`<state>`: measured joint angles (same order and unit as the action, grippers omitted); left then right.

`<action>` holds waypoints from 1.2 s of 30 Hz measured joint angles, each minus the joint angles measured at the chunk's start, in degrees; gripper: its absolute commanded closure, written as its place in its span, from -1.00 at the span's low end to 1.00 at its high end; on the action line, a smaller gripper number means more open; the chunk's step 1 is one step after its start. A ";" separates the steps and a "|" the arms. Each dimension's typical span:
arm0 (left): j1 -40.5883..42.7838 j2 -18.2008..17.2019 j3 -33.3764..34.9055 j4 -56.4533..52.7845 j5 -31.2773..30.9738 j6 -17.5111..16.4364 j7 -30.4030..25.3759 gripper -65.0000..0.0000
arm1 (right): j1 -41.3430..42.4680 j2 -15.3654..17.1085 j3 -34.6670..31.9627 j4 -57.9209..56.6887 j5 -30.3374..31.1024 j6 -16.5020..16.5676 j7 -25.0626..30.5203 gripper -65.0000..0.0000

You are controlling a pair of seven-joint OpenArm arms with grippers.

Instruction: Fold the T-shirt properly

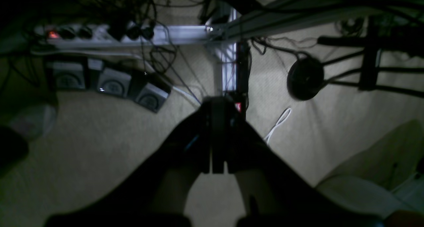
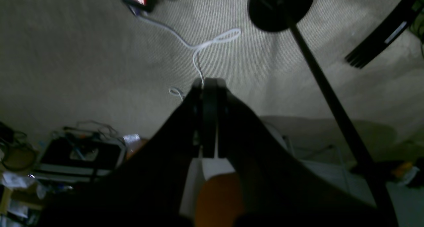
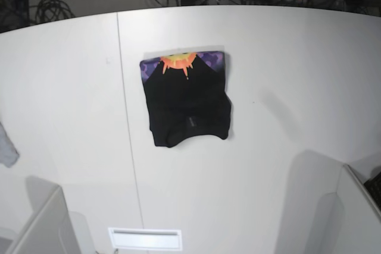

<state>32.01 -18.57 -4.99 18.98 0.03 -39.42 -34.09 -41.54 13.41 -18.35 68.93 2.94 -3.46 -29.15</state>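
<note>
- The T-shirt (image 3: pixel 186 99) lies folded into a compact, roughly square black bundle on the white table (image 3: pixel 286 69), near the middle and a little toward the far edge.
- Along the bundle's far edge a strip of purple print shows, with an orange sun-like shape at its middle; the neckline curves along the near edge.
- Nothing touches the T-shirt; neither arm shows anywhere around it in the base view.
- Well to the left of the T-shirt, at the table's left edge, a small grey cloth scrap (image 3: pixel 7 147) peeks in.
- The left gripper (image 1: pixel 217 106) has its jaws pressed together on nothing, and hangs above beige carpet (image 1: pixel 99 147).
- Past that gripper sit a power strip (image 1: pixel 82 33) and three grey pedals (image 1: pixel 112 84).
- The right gripper (image 2: pixel 209 84) is likewise pressed together, empty, over the same carpet, with a looped white cable (image 2: pixel 205 46) on the floor beyond its tips.
</note>
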 measured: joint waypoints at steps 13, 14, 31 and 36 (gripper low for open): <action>-17.59 8.11 8.57 -17.88 0.57 14.73 8.13 1.00 | 26.80 -0.70 -0.11 -53.75 13.57 22.16 29.49 1.00; -18.27 8.83 8.46 -17.27 0.44 16.13 10.88 1.00 | 27.54 -1.01 -0.11 -55.30 13.62 21.94 32.46 1.00; -26.32 10.93 8.74 -15.19 0.00 23.17 15.26 1.00 | 32.76 -4.37 -0.02 -57.75 13.38 11.85 43.58 1.00; -26.40 10.86 8.41 -15.17 -0.07 23.19 15.23 1.00 | 32.72 -6.25 -0.02 -57.75 13.40 11.80 43.58 1.00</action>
<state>5.61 -7.70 3.42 3.81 -0.03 -16.23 -18.85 -8.82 7.16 -18.37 11.18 16.34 8.34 14.44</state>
